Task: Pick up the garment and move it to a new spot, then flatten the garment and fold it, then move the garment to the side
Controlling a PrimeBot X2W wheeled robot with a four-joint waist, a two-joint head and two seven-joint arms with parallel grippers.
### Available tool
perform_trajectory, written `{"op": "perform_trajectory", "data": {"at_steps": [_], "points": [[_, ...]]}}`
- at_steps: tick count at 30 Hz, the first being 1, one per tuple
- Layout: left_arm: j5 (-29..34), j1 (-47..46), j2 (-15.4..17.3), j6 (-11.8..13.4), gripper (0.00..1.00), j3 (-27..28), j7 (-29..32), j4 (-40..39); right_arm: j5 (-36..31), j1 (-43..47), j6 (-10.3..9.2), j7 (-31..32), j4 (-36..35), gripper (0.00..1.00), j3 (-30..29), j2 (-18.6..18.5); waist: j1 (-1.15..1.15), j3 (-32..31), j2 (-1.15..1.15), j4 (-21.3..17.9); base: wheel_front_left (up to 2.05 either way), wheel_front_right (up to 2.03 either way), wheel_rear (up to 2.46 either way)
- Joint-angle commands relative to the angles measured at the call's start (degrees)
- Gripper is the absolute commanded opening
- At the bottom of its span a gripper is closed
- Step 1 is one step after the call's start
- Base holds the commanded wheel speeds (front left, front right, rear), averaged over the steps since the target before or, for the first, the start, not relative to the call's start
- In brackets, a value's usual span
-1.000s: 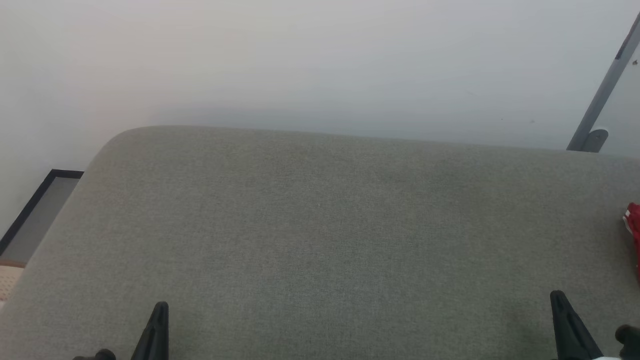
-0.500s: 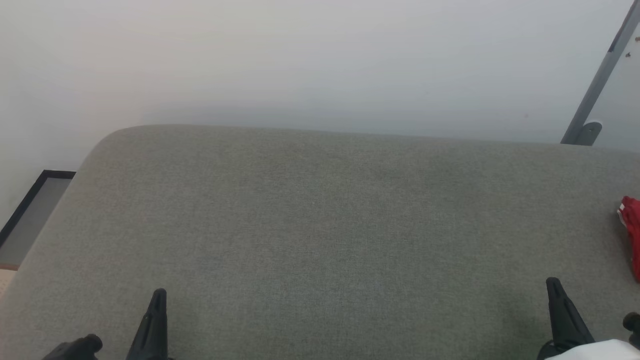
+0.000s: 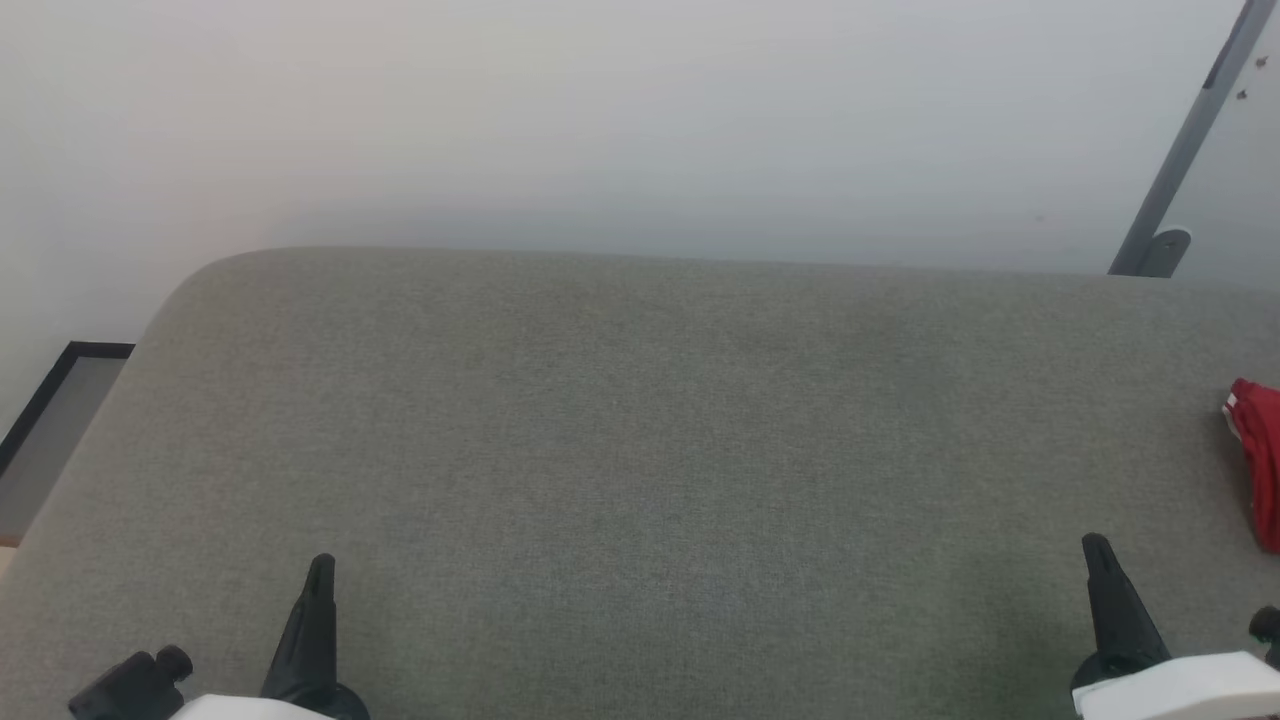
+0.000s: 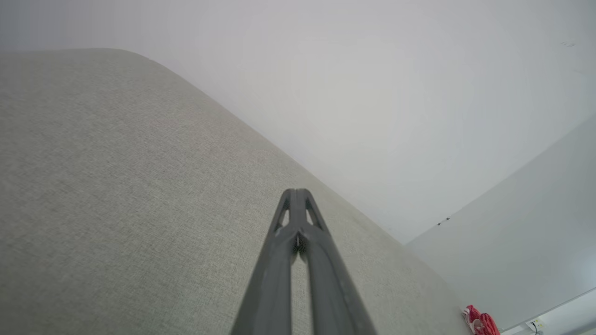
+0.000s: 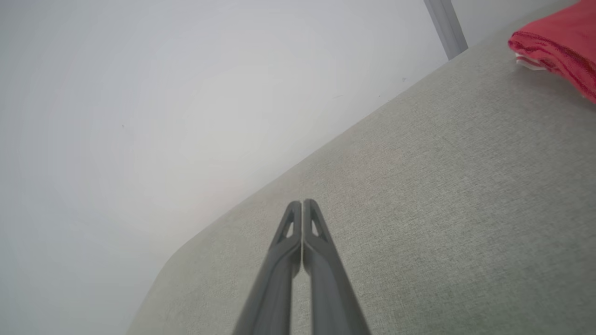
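Red garment (image 3: 1257, 460), folded in layers with a sliver of white trim showing, lay at the far right edge of a grey-green fabric-covered surface (image 3: 640, 430), partly cut off by the edge of the head view. It sat well apart from the left gripper (image 3: 320, 568) and nearer the right gripper (image 3: 1097, 548), ahead of that one and to its right, and neither touched it. The grippers rose from the bottom of the head view, one at lower left and one at lower right, with their dark fingers pointing away from the robot over the fabric. Each wrist view showed its own pair of fingers pressed together at the tips, pinching nothing. Behind the surface's rounded far edge stood a plain pale wall (image 3: 600, 120). A grey metal post (image 3: 1175, 170) slanted at upper right, and a dark-framed panel (image 3: 55, 430) showed past the surface's left corner.
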Motion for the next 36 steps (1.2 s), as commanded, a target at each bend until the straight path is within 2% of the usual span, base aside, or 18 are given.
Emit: {"op": "perform_trajectory", "data": {"at_steps": [1,36], "points": [[-2.05,-1.8,0.05,-0.05,0.0,0.15,0.44,-0.23,1.97,-1.72,-0.03,0.52,-0.28,0.0,0.02,-0.05,0.0,0.07,0.0,-0.11,0.0,0.0,0.0],[-23.76,-7.47,-1.05,-0.09,0.0,0.73,6.24,3.63,23.07,-7.02,-0.05,4.94,3.43,0.0,0.39,1.07,0.0,1.54,0.0,-2.43,0.0,0.0,0.0]]}}
